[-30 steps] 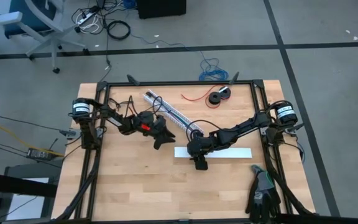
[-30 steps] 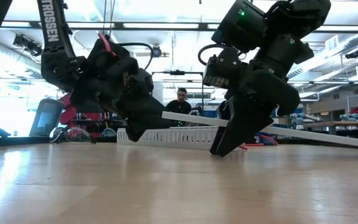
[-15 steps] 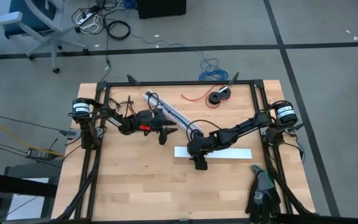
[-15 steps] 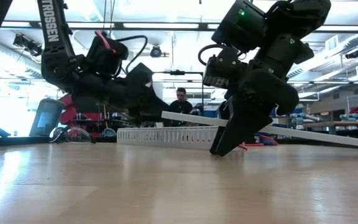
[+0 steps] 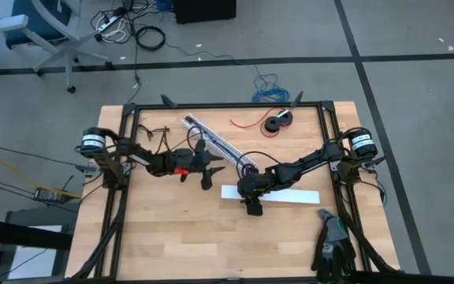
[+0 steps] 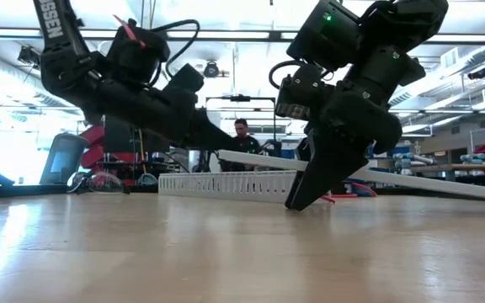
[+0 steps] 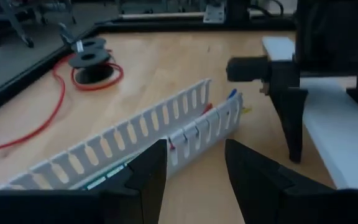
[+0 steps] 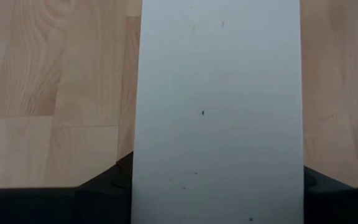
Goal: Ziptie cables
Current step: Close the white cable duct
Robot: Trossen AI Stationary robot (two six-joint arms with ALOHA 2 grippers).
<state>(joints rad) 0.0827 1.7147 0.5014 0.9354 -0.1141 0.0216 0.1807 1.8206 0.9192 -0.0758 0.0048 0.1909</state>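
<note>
Tabletop [image 5: 164,229] front lies bare; right claw [image 5: 252,207] grips white strip [image 5: 290,194].

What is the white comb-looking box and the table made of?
The slotted white duct looks like matte moulded plastic: thin, even fingers, uniform white. The table looks like smooth, light wood: visible grain and joined planks.

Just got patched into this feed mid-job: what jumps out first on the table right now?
The right gripper is clamped on one end of a long white flat strip near the table's middle, holding it tilted above the wood. The left gripper hovers open, aimed at the end of a white slotted cable duct with colored cables inside. A red wire and black spool sit at the far edge.
</note>
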